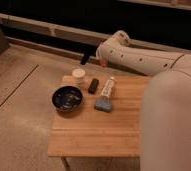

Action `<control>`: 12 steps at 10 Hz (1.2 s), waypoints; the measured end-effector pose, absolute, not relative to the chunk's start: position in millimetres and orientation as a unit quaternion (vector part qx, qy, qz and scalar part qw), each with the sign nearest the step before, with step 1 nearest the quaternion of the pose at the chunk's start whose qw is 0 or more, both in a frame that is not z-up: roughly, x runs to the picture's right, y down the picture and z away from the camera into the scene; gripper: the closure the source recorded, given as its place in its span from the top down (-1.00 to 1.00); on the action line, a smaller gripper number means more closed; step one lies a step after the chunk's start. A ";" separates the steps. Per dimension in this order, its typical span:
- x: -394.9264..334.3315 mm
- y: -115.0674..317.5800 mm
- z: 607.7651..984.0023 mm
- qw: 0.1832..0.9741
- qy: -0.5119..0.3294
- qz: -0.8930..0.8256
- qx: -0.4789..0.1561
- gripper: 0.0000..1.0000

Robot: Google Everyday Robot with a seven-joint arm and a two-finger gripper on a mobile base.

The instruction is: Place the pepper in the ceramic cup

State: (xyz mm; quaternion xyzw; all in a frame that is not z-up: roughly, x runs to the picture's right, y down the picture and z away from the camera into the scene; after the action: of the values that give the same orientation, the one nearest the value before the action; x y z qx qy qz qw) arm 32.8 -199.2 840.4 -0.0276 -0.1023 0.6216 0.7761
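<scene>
The orange-red pepper [103,63] hangs in the air under the left end of my white arm, above the table's back edge. My gripper [102,59] is there, mostly hidden by the arm, and is shut on the pepper. The cream-white ceramic cup [79,75] stands upright at the back left corner of the wooden table [96,135], to the left of and below the pepper. The cup looks empty.
A wide black bowl [67,97] sits in front of the cup. A small black block [93,85], a white oblong packet [108,87] and a blue-grey block [103,104] lie right of the cup. A dark short part [84,58] shows left of the arm's end. My white body fills the right side.
</scene>
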 end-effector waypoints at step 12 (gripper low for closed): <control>-53.5 -190.4 829.5 0.761 -0.165 0.621 -0.087 -1.00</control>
State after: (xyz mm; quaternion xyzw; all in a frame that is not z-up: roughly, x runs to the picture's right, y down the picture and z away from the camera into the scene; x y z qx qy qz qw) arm -53.5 -190.4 829.5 -0.0868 -0.1647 0.6213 0.7611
